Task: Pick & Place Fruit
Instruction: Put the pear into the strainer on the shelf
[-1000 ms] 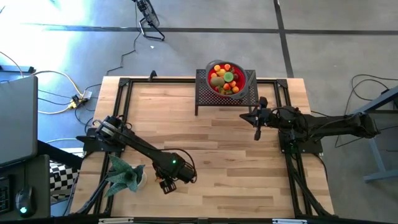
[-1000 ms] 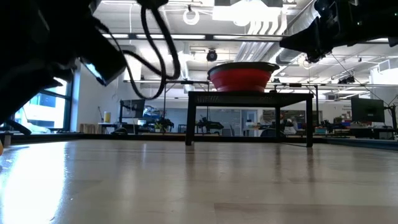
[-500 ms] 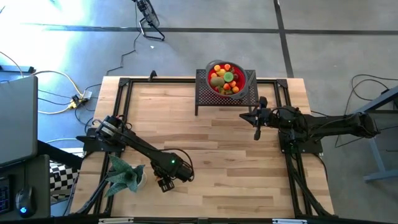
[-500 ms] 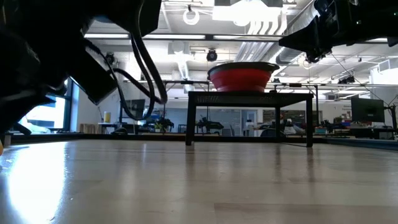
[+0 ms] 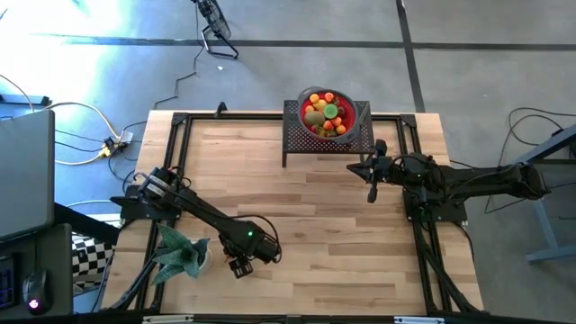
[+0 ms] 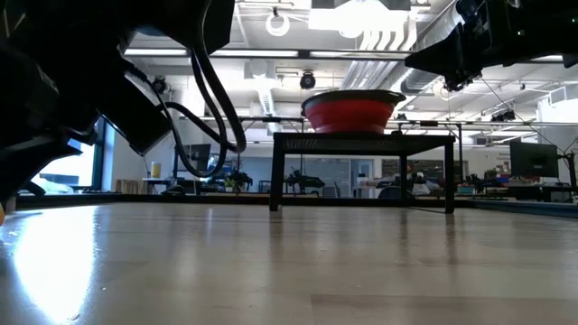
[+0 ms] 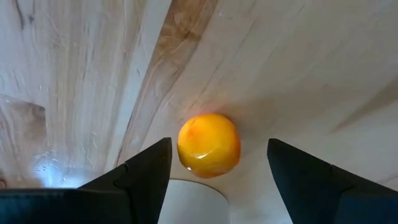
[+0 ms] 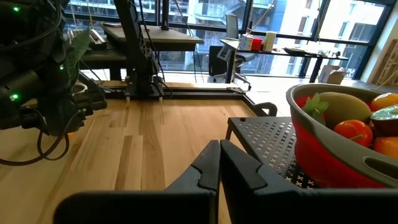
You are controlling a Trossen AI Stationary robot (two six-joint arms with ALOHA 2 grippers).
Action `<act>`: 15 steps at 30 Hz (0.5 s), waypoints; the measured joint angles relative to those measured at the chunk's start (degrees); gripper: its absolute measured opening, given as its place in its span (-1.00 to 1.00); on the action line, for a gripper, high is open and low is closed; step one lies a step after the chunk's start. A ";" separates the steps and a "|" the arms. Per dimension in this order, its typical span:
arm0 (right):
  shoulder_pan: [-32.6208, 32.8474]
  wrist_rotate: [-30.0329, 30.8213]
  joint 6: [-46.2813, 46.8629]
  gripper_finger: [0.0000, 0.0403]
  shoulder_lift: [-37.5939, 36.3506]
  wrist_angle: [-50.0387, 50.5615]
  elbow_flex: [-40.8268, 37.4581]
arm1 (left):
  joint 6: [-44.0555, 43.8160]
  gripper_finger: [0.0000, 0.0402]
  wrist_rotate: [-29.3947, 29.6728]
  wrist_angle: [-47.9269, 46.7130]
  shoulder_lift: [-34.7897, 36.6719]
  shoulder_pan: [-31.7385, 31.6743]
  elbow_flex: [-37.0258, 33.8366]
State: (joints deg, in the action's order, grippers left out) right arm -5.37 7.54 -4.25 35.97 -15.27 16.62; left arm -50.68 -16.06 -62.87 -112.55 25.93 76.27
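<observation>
Shifted slightly toward nine o'clock, the left gripper (image 7: 217,180) hovers with fingers apart straddling an orange fruit (image 7: 209,145) on the table (image 5: 342,234) near six o'clock, while the right gripper (image 8: 219,163), fingers together, waits by the bowl (image 5: 326,114).

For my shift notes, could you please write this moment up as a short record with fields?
left gripper: open, low over the table near the plant, its fingers either side of an orange fruit
orange fruit: on the wood, not gripped
right gripper: shut, empty, waiting beside the rack
bowl: red, on the rack at the table's far edge
fruit in bowl: piled, mixed colours
</observation>
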 joint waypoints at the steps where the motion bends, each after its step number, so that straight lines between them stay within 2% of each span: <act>1: 0.00 -0.01 -0.01 -0.98 0.00 0.00 0.00 | 0.00 0.28 0.01 -0.01 0.00 0.00 0.00; 9: 0.00 -0.01 -0.02 -0.98 0.00 0.00 0.00 | -0.09 0.27 0.03 -0.02 0.01 0.00 0.00; 15: 0.00 -0.01 -0.02 -0.98 0.00 0.02 0.00 | -0.15 0.03 0.03 -0.02 0.01 0.00 0.00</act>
State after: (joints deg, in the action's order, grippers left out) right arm -5.37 7.53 -4.27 35.97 -15.25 16.62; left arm -50.83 -16.03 -62.89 -112.54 25.93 76.27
